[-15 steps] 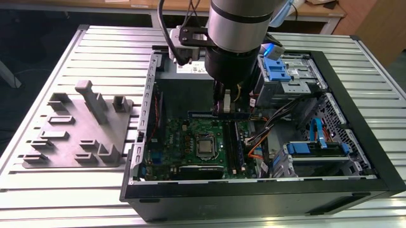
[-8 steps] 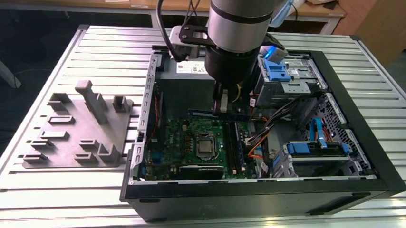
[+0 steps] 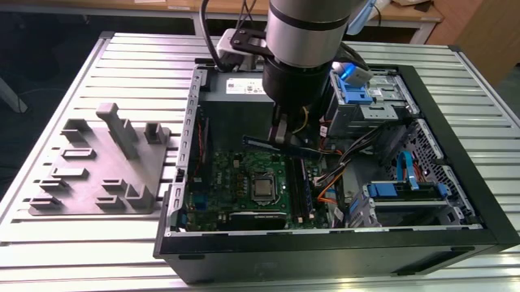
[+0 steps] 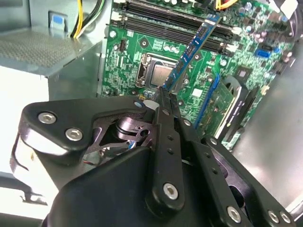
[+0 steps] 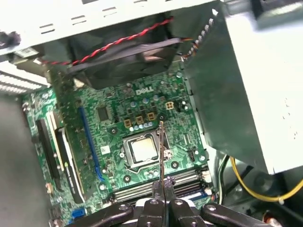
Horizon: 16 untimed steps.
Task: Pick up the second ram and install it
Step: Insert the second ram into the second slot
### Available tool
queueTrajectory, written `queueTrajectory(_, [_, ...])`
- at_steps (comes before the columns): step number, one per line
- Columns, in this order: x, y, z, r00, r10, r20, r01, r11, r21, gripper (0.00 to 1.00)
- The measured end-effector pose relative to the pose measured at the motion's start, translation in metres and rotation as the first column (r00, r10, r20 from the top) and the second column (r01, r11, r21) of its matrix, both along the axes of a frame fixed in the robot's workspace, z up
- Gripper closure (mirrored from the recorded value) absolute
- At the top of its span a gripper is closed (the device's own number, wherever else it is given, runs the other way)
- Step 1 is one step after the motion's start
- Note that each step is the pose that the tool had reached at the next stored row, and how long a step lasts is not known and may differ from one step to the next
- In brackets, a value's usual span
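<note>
Biggest of all, a wide metal table (image 3: pixel 122 55) with long grooves. On top of it, a black computer case (image 3: pixel 325 255), lying on its side and open on top. Hanging down into the case from above, a thick silver and black arm (image 3: pixel 305 30). Beside the case, toward the exterior view's left, a light grey stand (image 3: pixel 97 182) with upright fins and little blocks, well apart from the arm.

Inside the case, a grey power box (image 3: pixel 235 100) at the far end in the exterior view, close behind the arm. Next to that box, a big green board (image 3: pixel 235 182), flat on the floor of the case. Toward the exterior view's right, metal drive boxes with blue clips (image 3: pixel 357 91) and a bunch of loose wires. In the first wrist view, a black fan (image 5: pixel 123 56) at one end of the board, with a twisted red and black wire across it.

In the middle of the board, a shiny square chip (image 5: pixel 142 150). Just beside the chip, long black memory slots (image 4: pixel 175 23), side by side.

Then the gripper (image 4: pixel 163 92), with black fingers pinched tight on the second ram (image 4: pixel 194 45). Long, thin and flat, dark blue in the second wrist view. Up in the air over the green board, above the chip and the slots. Not down in any slot. In the exterior view, the second ram (image 3: pixel 302 150) sticking out on both sides of the gripper (image 3: pixel 281 139), a little slanted. In the first wrist view, the second ram (image 5: pixel 162 146) edge-on, like a thin dark line across the chip.
</note>
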State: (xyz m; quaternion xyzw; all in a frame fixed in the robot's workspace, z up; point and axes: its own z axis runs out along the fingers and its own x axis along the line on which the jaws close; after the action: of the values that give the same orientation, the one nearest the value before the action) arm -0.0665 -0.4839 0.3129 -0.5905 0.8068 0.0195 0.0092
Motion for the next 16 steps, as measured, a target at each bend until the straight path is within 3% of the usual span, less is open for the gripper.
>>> queueTrajectory(4, [0.0000,0.0000,-0.0003,0.9974,-0.072,0.0000,0.072,0.9974,0.0000,0.92])
queueTrajectory(8, [0.0000,0.0000,-0.0006,0.9894,-0.145,0.0000,0.145,0.9894,-0.0001,0.92])
queueTrajectory(11, [0.0000,0.0000,-0.0010,0.9802,-0.198,0.0000,0.198,0.9802,0.0000,0.92])
queueTrajectory(16, [0.0000,0.0000,-0.0020,0.9580,-0.287,0.0000,0.287,0.9580,0.0000,0.92])
